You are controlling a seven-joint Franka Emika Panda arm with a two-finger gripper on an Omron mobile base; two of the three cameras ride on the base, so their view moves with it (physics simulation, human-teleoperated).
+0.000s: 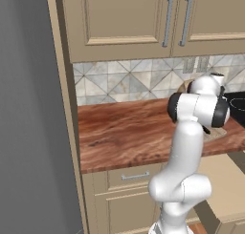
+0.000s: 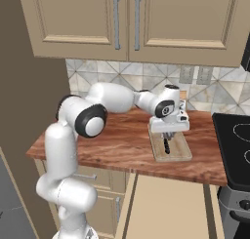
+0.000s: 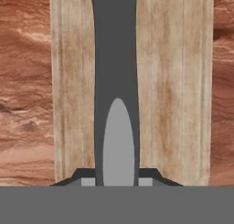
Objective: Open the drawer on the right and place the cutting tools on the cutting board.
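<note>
My gripper (image 2: 167, 134) hangs just above the light-wood cutting board (image 2: 179, 151), which lies on the reddish-brown counter next to the stove. It is shut on a small knife (image 2: 167, 145) whose black handle points down at the board. In the hand view the knife (image 3: 115, 58) runs lengthwise over the middle of the cutting board (image 3: 178, 81), held between my fingertips (image 3: 87, 176). The wide beige drawer (image 2: 168, 204) stands pulled out below the counter, its tan interior showing; the same drawer (image 1: 225, 180) appears at the lower right of the left base view.
A black stove (image 2: 235, 145) borders the counter on the right. Upper cabinets (image 2: 122, 23) hang over the counter (image 1: 124, 132). A narrower drawer front with a silver bar handle (image 1: 135, 176) sits left of the open drawer. A tall grey panel (image 1: 28, 132) closes off the left.
</note>
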